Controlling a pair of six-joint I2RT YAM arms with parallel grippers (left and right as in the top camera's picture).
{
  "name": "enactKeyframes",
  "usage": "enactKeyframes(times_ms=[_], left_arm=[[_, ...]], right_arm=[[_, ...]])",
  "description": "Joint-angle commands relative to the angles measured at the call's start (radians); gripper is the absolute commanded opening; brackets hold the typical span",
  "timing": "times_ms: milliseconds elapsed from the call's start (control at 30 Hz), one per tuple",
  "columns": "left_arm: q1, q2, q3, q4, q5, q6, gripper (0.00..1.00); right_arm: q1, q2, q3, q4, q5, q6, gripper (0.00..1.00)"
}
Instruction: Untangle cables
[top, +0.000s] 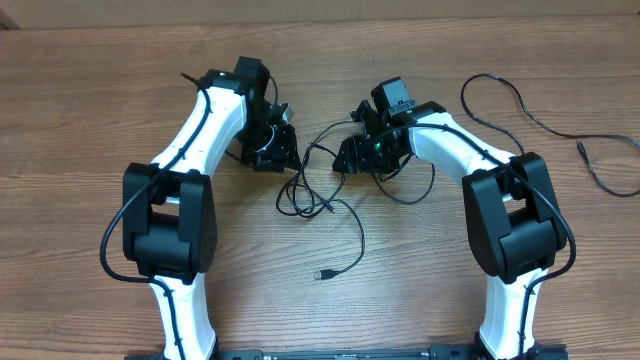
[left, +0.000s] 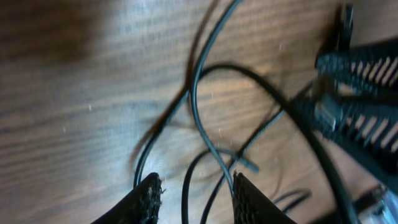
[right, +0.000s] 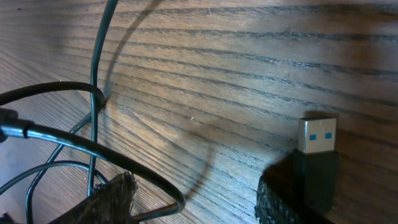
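Black cables (top: 305, 200) lie knotted mid-table between the arms, one plug end trailing toward the base. The left gripper (left: 196, 202) straddles strands with its jaws apart, likely to pull one clear. The right gripper (right: 199, 199) gapes wide, a USB plug (right: 317, 140) beside one finger. The bare table (top: 100, 90) offers room leftward, and a separate cable (top: 522, 103) lies far right.
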Motion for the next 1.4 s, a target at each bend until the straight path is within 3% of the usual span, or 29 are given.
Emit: enactKeyframes(times_ms=[0, 100, 267, 300, 367, 433, 533, 600, 667, 700, 867, 1000, 1367], left_arm=[[-0.023, -0.013, -0.015, 0.039, -0.061, -0.066, 0.34], [-0.024, -0.013, -0.021, 0.073, -0.062, -0.089, 0.06], [-0.002, -0.013, -0.021, 0.128, -0.129, -0.214, 0.05], [0.007, -0.013, -0.021, 0.133, -0.142, -0.259, 0.04], [0.02, -0.013, -0.021, 0.137, -0.142, -0.315, 0.04], [0.03, -0.013, -0.021, 0.139, -0.143, -0.363, 0.04], [0.03, -0.013, -0.021, 0.142, -0.136, -0.34, 0.04], [0.028, -0.013, -0.021, 0.137, -0.058, -0.14, 0.11], [0.035, -0.014, -0.019, 0.122, -0.005, 0.006, 0.08], [0.045, -0.014, -0.013, 0.101, 0.015, 0.049, 0.11], [0.113, -0.029, 0.092, -0.069, 0.158, 0.184, 0.36], [0.108, -0.053, 0.124, -0.105, 0.153, 0.251, 0.68], [-0.069, -0.013, 0.112, -0.096, 0.005, 0.256, 0.64]], right_arm=[[-0.001, -0.023, -0.024, 0.002, 0.011, 0.004, 0.63], [-0.001, -0.023, -0.024, 0.002, 0.011, 0.004, 0.62], [-0.001, -0.023, -0.024, 0.002, -0.005, 0.003, 0.65], [-0.002, -0.023, -0.024, 0.002, -0.011, 0.003, 0.57], [-0.004, -0.024, -0.02, -0.001, -0.067, -0.002, 0.55], [-0.009, -0.026, 0.003, -0.026, -0.203, -0.069, 0.46], [-0.01, -0.027, 0.069, -0.098, -0.218, -0.08, 0.45], [-0.01, -0.027, 0.124, -0.159, -0.214, -0.079, 0.52], [-0.01, -0.027, 0.145, -0.191, -0.214, -0.08, 0.54], [-0.011, -0.027, 0.149, -0.201, -0.211, -0.08, 0.55], [-0.016, -0.027, 0.148, -0.246, -0.089, -0.08, 0.59], [-0.016, -0.027, 0.147, -0.26, -0.071, -0.08, 0.65], [-0.016, -0.027, 0.147, -0.257, -0.056, -0.08, 0.71]])
